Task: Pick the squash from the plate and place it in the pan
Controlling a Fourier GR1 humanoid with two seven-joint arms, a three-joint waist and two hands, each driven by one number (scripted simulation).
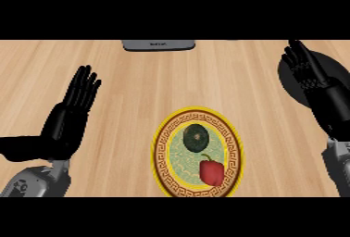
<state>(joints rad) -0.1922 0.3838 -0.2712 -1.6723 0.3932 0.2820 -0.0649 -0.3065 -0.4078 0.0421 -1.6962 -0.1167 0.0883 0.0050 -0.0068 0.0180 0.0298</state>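
While both our hands stay off it, the plate (pixel 159 147) holds two things: the squash (pixel 196 137), toward its upper middle, and a red pepper (pixel 211 172) just below. We see the squash as round and dark green. Our right hand (pixel 305 69), fingers straight, hangs over the dark pan (pixel 336 65). Our left hand (pixel 71 111) rests open at the left.

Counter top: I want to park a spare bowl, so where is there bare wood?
Bare wood lies between the left hand and the plate, and above the plate up to the grey object. It is crowded at right, where the right hand overlaps the pan.
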